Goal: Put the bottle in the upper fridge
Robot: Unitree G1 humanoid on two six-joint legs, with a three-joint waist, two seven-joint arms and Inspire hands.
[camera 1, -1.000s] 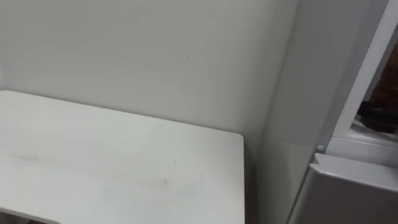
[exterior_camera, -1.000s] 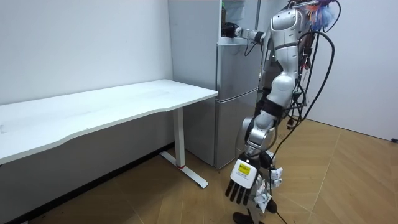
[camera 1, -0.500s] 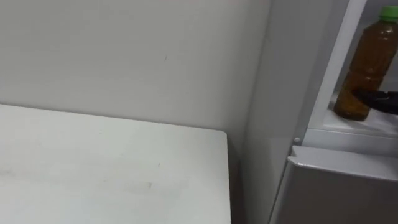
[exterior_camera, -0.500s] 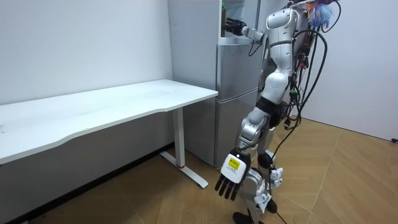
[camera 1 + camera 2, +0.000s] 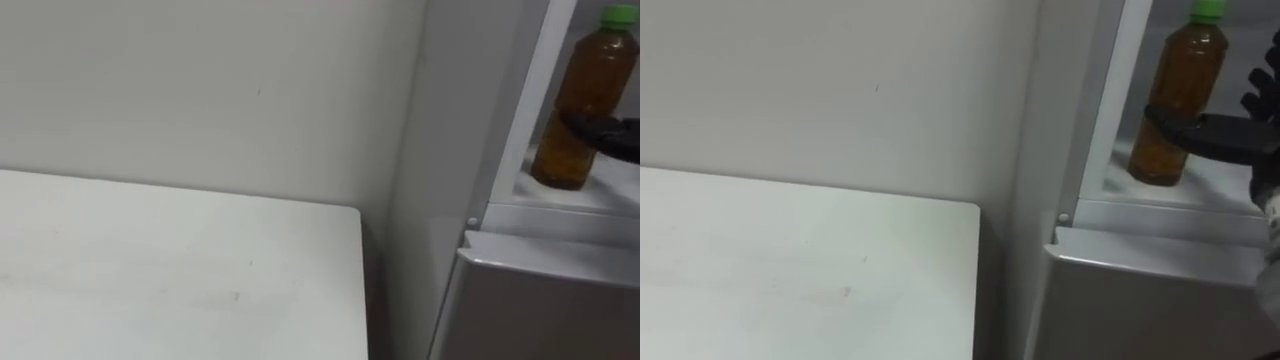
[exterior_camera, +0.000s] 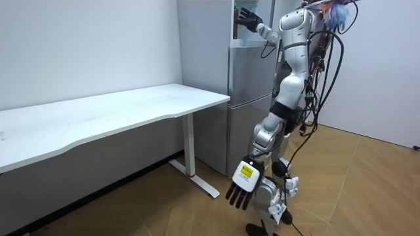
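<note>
Inside the upper part of the fridge [image 5: 450, 170], in the left eye view, the bottle [image 5: 582, 95] stands upright on the shelf, close to the fridge's front edge. The right hand [image 5: 612, 135] comes to it from the fridge's open side, and one dark finger crosses in front of the bottle's lower half. We cannot tell if it touches.

In the right eye view, the fingers [image 5: 1262, 90] are spread wide beside the bottle and not curled round it. We therefore judge that the bottle rests on the fridge shelf by its own weight. Under the shelf is the shut lower door [image 5: 1150, 290]. Left of the fridge are a white table [image 5: 790, 260] and a bare wall [image 5: 840, 80].

In the room view, the robot stands before the fridge with its right arm raised to the upper part. The left hand [image 6: 241, 190] hangs low, away from the fridge, with fingers relaxed. Nothing seems to block the way out of the fridge.
</note>
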